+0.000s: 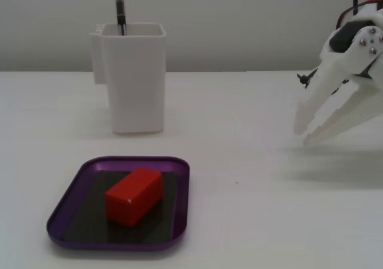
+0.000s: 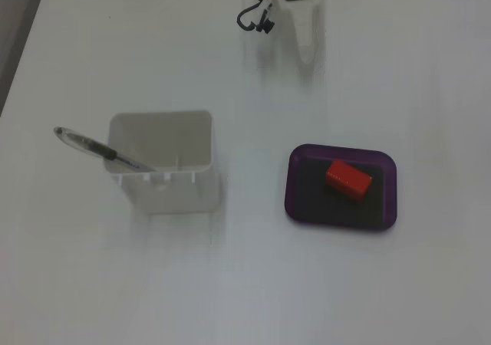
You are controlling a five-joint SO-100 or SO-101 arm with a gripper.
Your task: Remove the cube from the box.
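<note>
The box (image 1: 179, 218), a shallow purple tray, is sitting nearest the lens in a fixed view, and the cube (image 1: 134, 195) is lying inside it on the dark bottom, turned at an angle to the rim and still waiting to be lifted out. Behind the box, the white container (image 1: 137, 78) is standing upright with a pen (image 1: 119, 9) poking out of its top. Farther off from the box and well to its right in that view, the gripper (image 1: 305, 134) is hanging above the table, its two white fingers closed and holding nothing. In a fixed view from above, the cube (image 2: 349, 179) is resting toward the middle of the box (image 2: 387, 207). Trouble is likely if the fingers are coming down square to the box rather than to the skewed cube: they could pinch its corners and let it twist free. A low approach could also be catching the rim and dragging the light box along the table.
</note>
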